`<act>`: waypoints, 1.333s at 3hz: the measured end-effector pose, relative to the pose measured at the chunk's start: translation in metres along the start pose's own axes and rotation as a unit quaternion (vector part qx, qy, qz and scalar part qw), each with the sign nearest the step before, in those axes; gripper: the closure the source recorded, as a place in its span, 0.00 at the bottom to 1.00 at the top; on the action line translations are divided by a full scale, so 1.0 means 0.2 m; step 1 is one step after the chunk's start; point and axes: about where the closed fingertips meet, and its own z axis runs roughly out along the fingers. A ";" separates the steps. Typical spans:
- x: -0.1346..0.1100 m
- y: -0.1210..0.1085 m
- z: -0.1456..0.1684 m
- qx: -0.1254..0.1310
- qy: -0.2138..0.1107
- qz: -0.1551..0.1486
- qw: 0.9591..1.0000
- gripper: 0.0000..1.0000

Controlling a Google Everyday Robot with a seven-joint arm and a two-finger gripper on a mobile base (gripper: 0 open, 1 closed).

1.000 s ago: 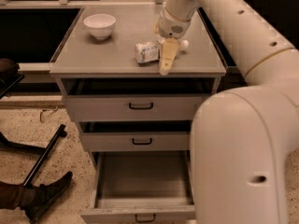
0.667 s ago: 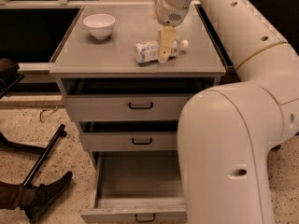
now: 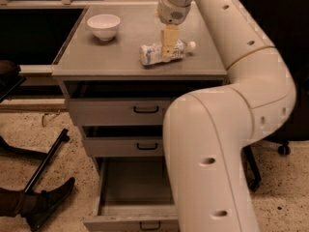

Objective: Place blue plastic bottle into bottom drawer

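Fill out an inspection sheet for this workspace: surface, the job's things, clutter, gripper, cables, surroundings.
Surface: grey cabinet top, carrying two things.
Job's things: bottle lies on its side on the top, cap pointing right; bottom drawer is pulled open.
Clutter: white bowl stands upright at the back left, apart from the bottle.
Gripper: gripper is down at the bottle's middle, in front of it in this view.
Cables: nothing seen.
Surroundings: speckled floor; a shoe and a black pole at lower left.
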 end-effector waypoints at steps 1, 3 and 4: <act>0.01 -0.01 0.14 -0.015 -0.010 0.008 1.000 0.00; 0.01 -0.06 0.27 -0.012 -0.026 0.017 0.999 0.39; 0.01 -0.06 0.27 -0.012 -0.026 0.017 0.999 0.62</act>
